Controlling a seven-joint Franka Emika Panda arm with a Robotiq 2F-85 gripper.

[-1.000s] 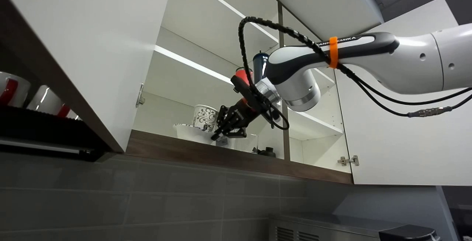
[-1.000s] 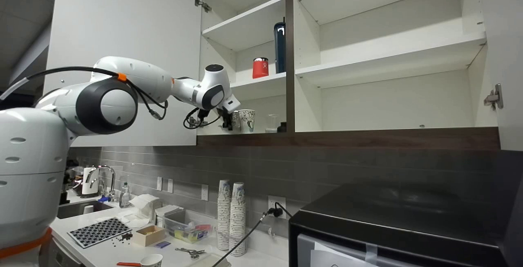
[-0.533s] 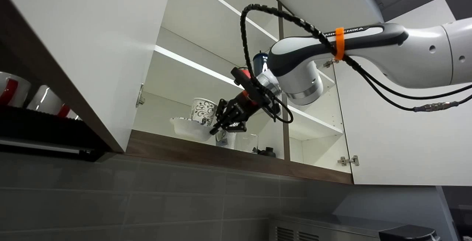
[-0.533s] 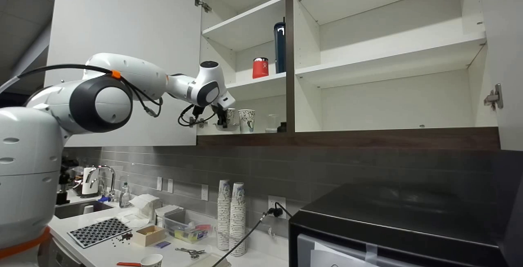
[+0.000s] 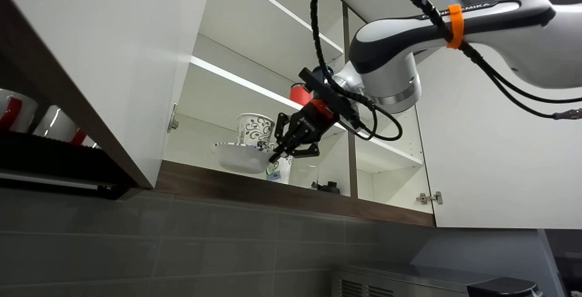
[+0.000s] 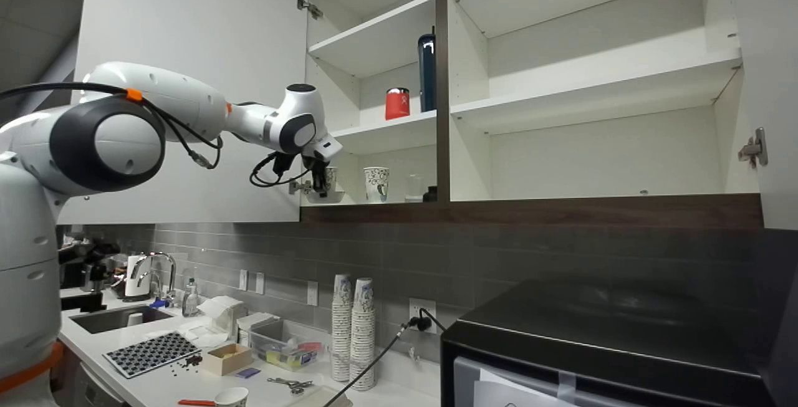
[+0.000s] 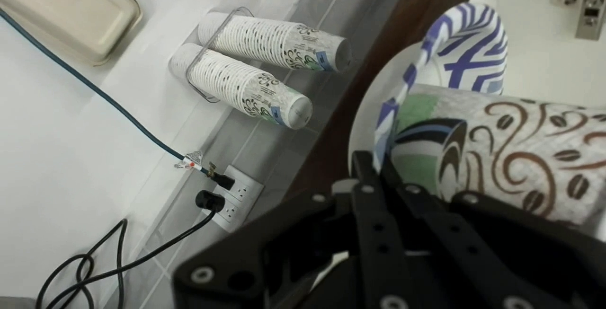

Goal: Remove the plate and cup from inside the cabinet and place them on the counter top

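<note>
The claw (image 7: 377, 163) is pinching the plate (image 5: 241, 160) by its rim, with the cup (image 5: 254, 132) just standing in there. Compared with half a second ago, both are shifted outward to around the front edge of the cabinet (image 5: 295, 198); can't tell if they clear it. In an exterior view the gap to the other cup (image 6: 376, 184), which hasn't budged, is way wider now. Down below, the cup stacks (image 6: 362, 335) sit by the back edge of the counter (image 6: 153, 388), same as before.

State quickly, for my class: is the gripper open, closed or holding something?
Gripper: closed, holding the patterned paper bowl by its rim; a paper cup stands inside it.
</note>
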